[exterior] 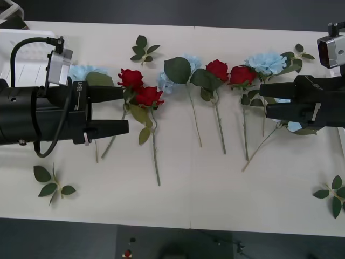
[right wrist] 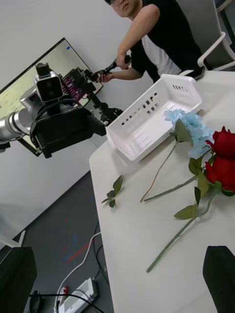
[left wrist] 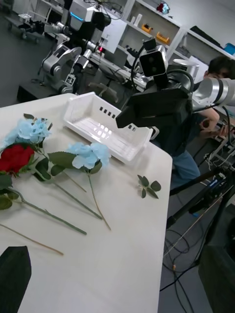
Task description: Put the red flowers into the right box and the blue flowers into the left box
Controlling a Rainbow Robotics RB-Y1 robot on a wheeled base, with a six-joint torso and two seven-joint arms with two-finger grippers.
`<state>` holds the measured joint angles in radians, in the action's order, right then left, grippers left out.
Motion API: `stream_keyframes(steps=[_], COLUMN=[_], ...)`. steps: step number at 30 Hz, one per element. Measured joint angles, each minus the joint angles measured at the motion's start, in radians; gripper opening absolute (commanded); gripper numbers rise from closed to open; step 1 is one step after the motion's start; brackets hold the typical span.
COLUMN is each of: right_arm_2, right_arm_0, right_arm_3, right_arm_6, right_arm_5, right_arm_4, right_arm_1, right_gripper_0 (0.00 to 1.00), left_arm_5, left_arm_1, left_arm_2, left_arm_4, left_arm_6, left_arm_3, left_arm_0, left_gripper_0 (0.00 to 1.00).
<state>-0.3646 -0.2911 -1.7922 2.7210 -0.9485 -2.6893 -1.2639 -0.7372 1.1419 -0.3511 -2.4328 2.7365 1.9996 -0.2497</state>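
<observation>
Several red flowers [exterior: 149, 96] and blue flowers [exterior: 267, 62] lie in a row across the white table, stems toward me. My left gripper [exterior: 126, 110] hovers open at the left, its black fingers high above the table with nothing between them. My right gripper [exterior: 264, 101] is open at the right, over the stems under a blue flower and beside a red rose [exterior: 242, 74]. The left box [exterior: 21, 54] stands at the far left; the right wrist view shows it [right wrist: 156, 112] with nothing in it. The right box [left wrist: 100, 124] appears beyond the blue flowers [left wrist: 88, 154].
Loose green leaf sprigs lie at the back [exterior: 143, 49], front left [exterior: 53, 186] and front right [exterior: 331, 194]. Bare table [exterior: 188, 199] stretches along the near edge below the stems. Racks and other robots stand in the room behind.
</observation>
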Motion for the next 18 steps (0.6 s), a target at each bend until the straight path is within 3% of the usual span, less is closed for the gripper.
stream_keyframes(steps=[11,18], right_arm_2=[-0.046,-0.049], right_arm_0=[0.013,0.013], right_arm_3=[0.019,0.032], right_arm_6=[0.0,-0.019], right_arm_5=[0.003,0.043], right_arm_4=[0.0,0.0], right_arm_1=[-0.011,-0.116], right_gripper_0=[1.0,1.0], left_arm_5=[0.0,-0.015], left_arm_1=[-0.001,-0.001], left_arm_2=[-0.025,-0.017], left_arm_4=[-0.011,0.063], left_arm_6=[0.0,-0.007], left_arm_3=[-0.062,-0.246], left_arm_0=[0.027,-0.15], left_gripper_0=[1.0,1.0])
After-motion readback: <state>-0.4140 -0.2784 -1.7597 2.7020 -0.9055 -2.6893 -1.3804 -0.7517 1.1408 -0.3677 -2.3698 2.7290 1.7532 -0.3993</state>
